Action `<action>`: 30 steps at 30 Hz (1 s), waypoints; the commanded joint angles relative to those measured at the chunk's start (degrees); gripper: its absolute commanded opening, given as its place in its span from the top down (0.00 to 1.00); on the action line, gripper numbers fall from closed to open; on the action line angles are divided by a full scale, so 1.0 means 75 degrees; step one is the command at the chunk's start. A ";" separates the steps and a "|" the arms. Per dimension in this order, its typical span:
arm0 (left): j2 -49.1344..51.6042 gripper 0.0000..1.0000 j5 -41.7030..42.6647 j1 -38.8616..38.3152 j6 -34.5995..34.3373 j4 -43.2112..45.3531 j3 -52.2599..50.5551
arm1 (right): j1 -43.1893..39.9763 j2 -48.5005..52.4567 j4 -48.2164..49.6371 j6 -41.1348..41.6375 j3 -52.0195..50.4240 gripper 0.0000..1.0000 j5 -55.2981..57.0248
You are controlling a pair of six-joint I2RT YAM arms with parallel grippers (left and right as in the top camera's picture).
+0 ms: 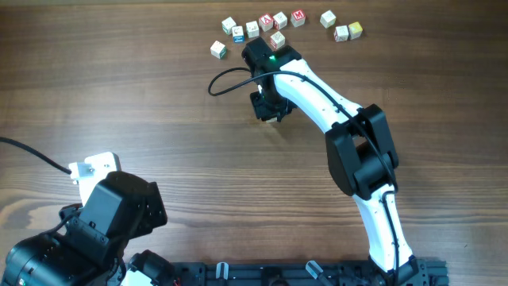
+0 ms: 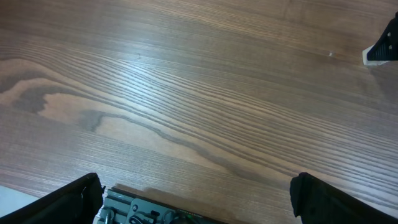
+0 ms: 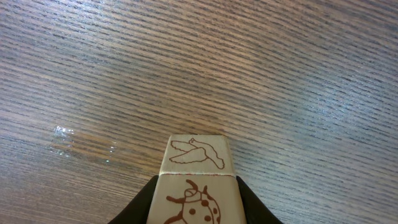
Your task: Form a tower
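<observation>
Over at the near left corner of the worktop [image 1: 159,119], the left gripper [image 2: 196,190] hangs above bare wood with its jaws spread wide and nothing between them. Toward the middle, nearer the far edge, the right arm reaches in from the near right side with a black cable [image 1: 226,79] looping off its wrist. Its right gripper [image 3: 198,204] is clenched on a single cube: the dark fingers [image 3: 144,208] press both sides of it, with a ladybird drawing on one face and a bird drawing on another. From overhead the gripper hides most of the cube. Just beyond, loose letter cubes [image 1: 266,21] lie scattered along the far edge.
</observation>
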 commanded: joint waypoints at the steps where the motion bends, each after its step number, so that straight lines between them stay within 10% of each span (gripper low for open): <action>1: -0.0006 0.00 -0.0012 0.0035 -0.0073 0.0017 -0.0006 | -0.0032 0.0125 0.0012 0.0026 -0.0044 0.72 -0.0067; 20: -0.0006 0.00 -0.0012 0.0035 -0.0073 0.0017 -0.0006 | -0.0055 0.0119 -0.0195 0.2046 0.0003 0.74 -0.0449; 30: -0.0006 0.00 -0.0012 0.0035 -0.0073 0.0017 -0.0006 | -0.0055 0.0119 -0.0219 0.2014 0.0000 0.54 -0.0463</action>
